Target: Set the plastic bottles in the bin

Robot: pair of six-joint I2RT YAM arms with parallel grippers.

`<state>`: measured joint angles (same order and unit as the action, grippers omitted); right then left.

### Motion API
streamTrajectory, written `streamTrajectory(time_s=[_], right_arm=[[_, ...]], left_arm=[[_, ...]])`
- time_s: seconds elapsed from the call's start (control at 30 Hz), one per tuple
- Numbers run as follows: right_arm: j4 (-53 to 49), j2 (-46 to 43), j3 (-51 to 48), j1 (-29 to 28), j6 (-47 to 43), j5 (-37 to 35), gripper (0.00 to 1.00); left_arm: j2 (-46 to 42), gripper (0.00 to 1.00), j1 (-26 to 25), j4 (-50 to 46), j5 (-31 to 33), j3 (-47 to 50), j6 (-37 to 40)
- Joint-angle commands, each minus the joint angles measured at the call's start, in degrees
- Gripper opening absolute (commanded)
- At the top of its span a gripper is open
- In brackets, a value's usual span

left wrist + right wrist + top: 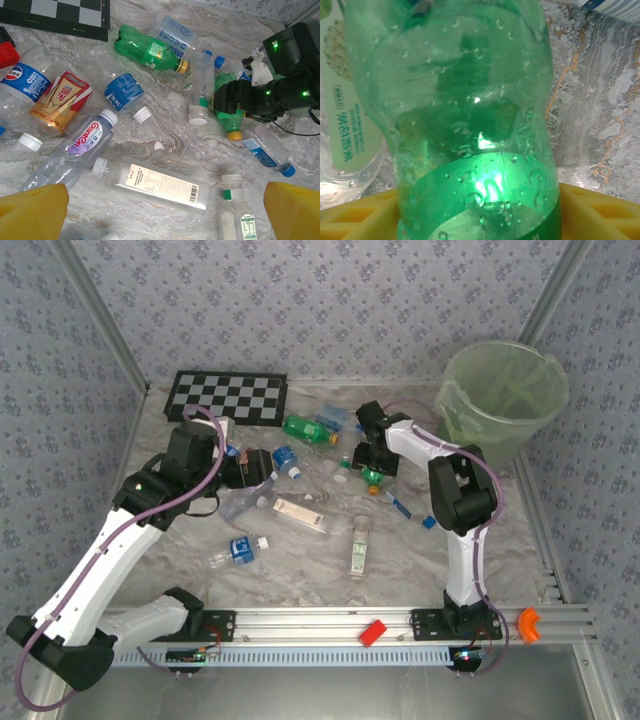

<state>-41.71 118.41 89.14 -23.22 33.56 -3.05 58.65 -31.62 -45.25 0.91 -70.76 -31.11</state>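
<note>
Left jaws: wide apart, nothing between them, yellow fingertips (31, 210) hovering over the surface (300, 580). Directly under them lies a clear white-labelled bottle (160, 182). Just beyond the left fingertip is a purple-labelled bottle (82, 142), and further ahead a green bottle with a yellow cap (147, 50). The chequered board (226, 396) sits past that, at the far edge.

About a dozen plastic bottles (240, 550) lie scattered on the surface between and around both sets of jaws, all on their sides or tipped.

Right jaws: down among the bottles, well right of the left jaws, straddling a green bottle (470, 125). Yellow pads (600, 210) sit at both its flanks. Whether they already clamp it or are just closing in cannot be told. The bottle looks to be still low at the surface, not lifted.

The bin (490, 440) stands beyond and to the right of the right jaws, well apart from them. No bottle is made out inside it, only the liner.

Judgement: the task is barely started. Nothing is binned, the first green bottle is at the grasp stage, and every other bottle is left.
</note>
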Motion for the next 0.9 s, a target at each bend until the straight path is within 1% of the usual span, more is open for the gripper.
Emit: streamTrajectory(time_s=[0.0, 0.37, 0.87], right_arm=[[-1.20, 1.05, 1.79, 0.24, -0.36, 0.45, 0.66], [-4.16, -5.08, 4.90, -1.03, -1.00, -3.91, 0.63], [-7.18, -19.55, 4.65, -3.24, 0.54, -8.32, 0.60]], left_arm=[[0.13, 1.00, -0.02, -0.52, -0.38, -2.01, -0.39], [2.02, 1.00, 0.04, 1.02, -1.63, -2.79, -0.07], [4.53, 1.00, 0.00, 4.15, -5.14, -2.80, 0.09]])
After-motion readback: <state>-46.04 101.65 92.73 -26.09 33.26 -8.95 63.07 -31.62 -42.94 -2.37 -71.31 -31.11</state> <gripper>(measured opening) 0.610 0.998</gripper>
